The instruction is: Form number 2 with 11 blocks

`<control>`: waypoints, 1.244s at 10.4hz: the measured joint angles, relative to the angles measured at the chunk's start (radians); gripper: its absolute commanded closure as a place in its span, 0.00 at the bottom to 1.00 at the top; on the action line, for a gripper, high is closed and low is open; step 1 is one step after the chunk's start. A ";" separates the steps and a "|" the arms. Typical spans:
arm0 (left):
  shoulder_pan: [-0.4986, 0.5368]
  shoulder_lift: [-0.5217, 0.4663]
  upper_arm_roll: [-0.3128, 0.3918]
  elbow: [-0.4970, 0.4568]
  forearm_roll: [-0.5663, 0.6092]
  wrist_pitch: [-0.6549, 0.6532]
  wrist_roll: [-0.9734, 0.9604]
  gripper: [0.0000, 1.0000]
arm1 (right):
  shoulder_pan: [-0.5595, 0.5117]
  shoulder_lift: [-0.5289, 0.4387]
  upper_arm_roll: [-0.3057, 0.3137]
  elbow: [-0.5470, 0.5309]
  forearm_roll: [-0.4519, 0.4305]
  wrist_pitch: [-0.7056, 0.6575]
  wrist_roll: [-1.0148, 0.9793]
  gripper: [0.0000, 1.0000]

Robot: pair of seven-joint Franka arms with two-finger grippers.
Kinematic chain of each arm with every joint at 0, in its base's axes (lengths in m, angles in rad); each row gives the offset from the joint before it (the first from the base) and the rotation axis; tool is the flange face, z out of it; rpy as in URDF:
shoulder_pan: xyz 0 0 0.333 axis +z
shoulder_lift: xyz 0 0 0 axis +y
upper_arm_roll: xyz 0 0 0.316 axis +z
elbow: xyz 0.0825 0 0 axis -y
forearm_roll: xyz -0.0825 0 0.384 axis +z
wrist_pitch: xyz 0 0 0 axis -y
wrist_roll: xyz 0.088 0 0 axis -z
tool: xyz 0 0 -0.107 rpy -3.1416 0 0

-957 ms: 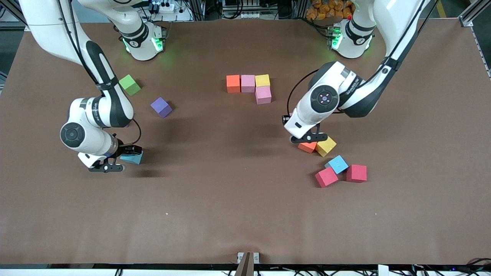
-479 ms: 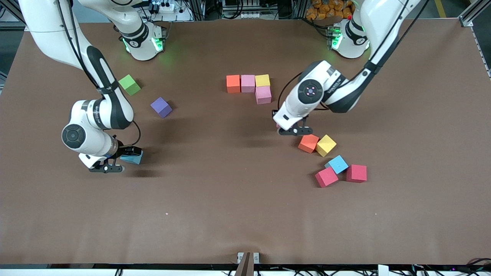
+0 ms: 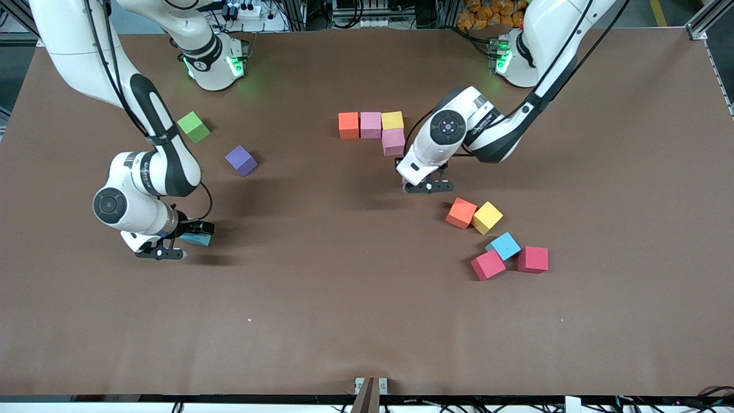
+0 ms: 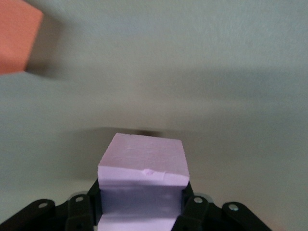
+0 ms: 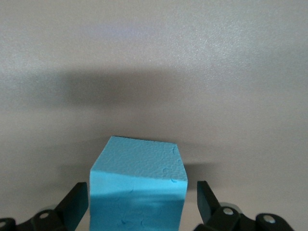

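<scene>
Left gripper (image 3: 414, 182) shifted from beside the loose orange cube (image 3: 461, 213) toward the started figure, fingers (image 4: 192, 208) pinching a light pink cube (image 4: 143, 166) on opposite flat faces, above the desk (image 3: 344, 287) near the figure's pink block (image 3: 393, 141). Right gripper (image 3: 172, 245) low, fingers (image 5: 77, 204) spread around a light blue cube (image 5: 138, 185). Foam: light, soft, squashable; best held gently, mid-face.

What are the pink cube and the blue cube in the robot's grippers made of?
Both look like foam. The pink cube in the left gripper has a matte, finely grained face and a small nick on its edge. The blue cube, between the right gripper's open fingers, shows the same dull, pebbled, slightly dented skin.
</scene>
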 measured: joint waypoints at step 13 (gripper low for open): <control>-0.129 0.084 0.012 0.041 0.139 0.020 -0.353 1.00 | 0.001 -0.012 0.034 0.019 0.006 -0.006 -0.054 0.82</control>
